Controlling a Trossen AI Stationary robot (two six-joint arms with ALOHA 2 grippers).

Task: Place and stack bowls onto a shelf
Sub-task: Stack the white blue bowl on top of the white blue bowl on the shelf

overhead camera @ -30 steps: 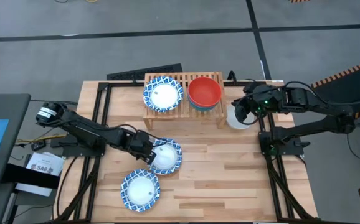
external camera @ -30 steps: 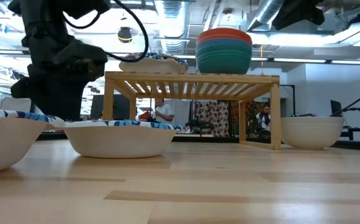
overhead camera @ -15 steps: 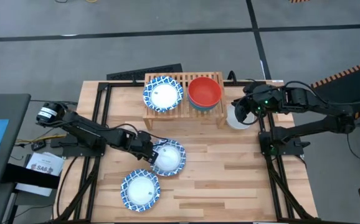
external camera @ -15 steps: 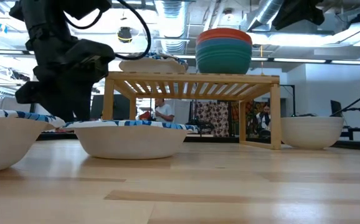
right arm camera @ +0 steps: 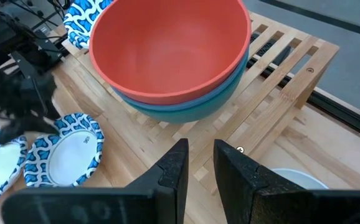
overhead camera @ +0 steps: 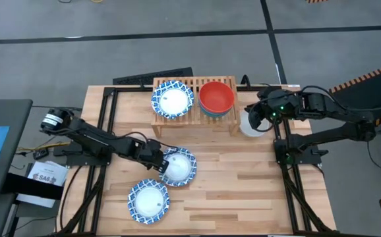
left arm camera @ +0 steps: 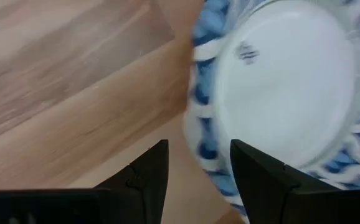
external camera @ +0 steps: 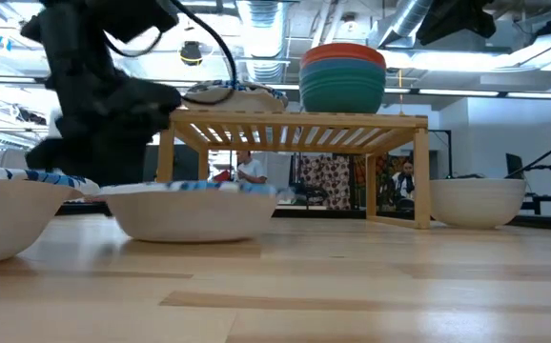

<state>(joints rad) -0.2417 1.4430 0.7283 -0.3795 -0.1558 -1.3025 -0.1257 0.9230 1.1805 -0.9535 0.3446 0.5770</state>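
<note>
Left hand (overhead camera: pixel 159 162) spread open, straddling the rim of the patterned bowl (overhead camera: pixel 179 166) mid-worktop (overhead camera: pixel 243 191); nothing clamped yet. Bowl looks rigid, glazed, probably slippery and chippable; pinch the rim. Small maker's stamp (left arm camera: pixel 247 53) inside, unreadable. Right hand (overhead camera: pixel 251 118) half-closed, empty, beside the shelf (overhead camera: pixel 194 113).
</note>
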